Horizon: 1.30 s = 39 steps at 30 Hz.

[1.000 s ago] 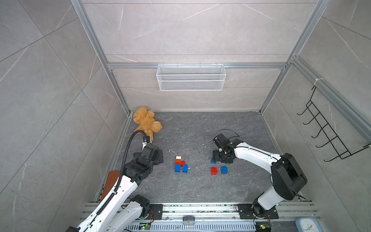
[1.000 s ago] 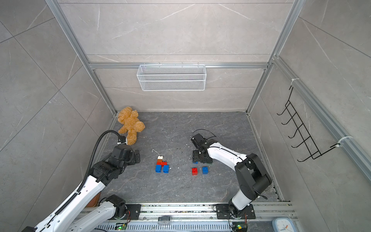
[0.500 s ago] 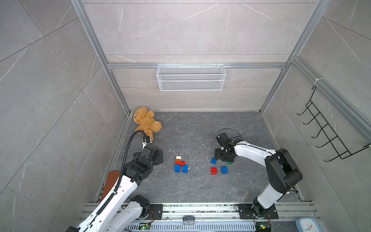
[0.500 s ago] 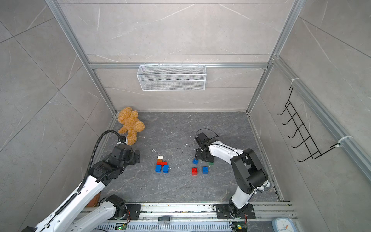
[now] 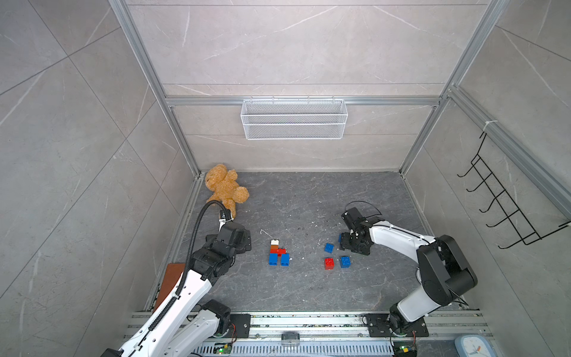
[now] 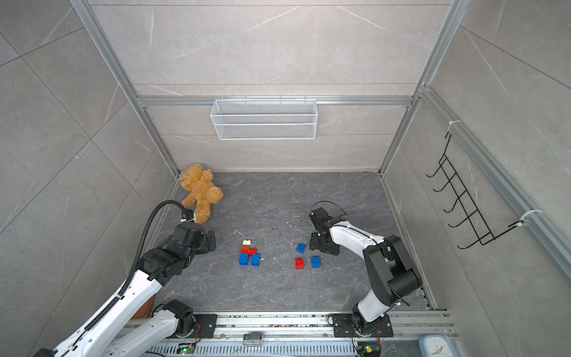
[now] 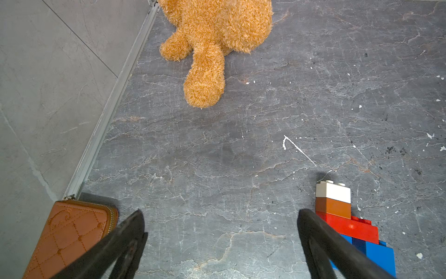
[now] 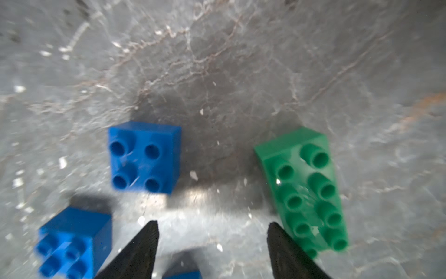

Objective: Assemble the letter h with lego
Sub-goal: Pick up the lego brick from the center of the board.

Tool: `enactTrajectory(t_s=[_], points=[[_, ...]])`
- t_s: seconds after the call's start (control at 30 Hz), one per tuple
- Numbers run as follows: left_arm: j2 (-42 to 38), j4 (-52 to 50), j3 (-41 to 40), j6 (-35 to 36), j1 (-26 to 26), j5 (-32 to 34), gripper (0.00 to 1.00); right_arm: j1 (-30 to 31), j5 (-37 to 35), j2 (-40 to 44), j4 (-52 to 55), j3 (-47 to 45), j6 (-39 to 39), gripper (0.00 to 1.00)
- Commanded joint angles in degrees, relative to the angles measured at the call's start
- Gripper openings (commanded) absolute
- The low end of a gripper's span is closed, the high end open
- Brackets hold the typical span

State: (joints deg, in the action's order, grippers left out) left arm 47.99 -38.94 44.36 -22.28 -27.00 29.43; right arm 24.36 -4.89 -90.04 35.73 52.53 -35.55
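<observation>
Right hand [image 8: 212, 225] probably hides green brick [image 8: 304, 183] (overhead views)

Bare floor [image 5: 306, 278] separates brick stack [image 5: 278, 255] from loose bricks [image 5: 329, 263].

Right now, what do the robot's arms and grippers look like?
Both arms have white shells with black joints. The left arm carries a ribbed black hose; the right arm has a thin black wire loop at its wrist. The left gripper and right gripper each have two tapering black fingers.
</observation>
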Motion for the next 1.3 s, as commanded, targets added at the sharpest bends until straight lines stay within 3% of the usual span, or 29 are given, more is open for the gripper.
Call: enactTrajectory(t_s=[0.0, 0.17, 0.47, 0.97, 1.27], points=[[-0.2, 0.8, 1.5, 1.1, 0.0, 0.3, 1.00, 0.0, -2.2, 5.8, 3.7, -0.7, -1.7, 0.73], [0.0, 0.8, 1.5, 1.2, 0.0, 0.0, 1.00, -3.8, -6.8, 4.3, 8.0, 1.0, -1.5, 0.72], [-0.1, 0.7, 1.5, 1.1, 0.0, -0.2, 1.00, -11.2, -2.0, 2.1, 2.7, 0.0, 0.1, 0.70], [-0.2, 1.0, 1.5, 1.1, 0.0, -0.8, 1.00, -11.1, 2.1, -2.4, -2.0, -0.9, 1.5, 0.67], [0.0, 1.1, 1.4, 1.1, -0.1, -0.9, 1.00, -7.7, 4.2, 0.4, -3.1, -3.3, -1.9, 0.63]])
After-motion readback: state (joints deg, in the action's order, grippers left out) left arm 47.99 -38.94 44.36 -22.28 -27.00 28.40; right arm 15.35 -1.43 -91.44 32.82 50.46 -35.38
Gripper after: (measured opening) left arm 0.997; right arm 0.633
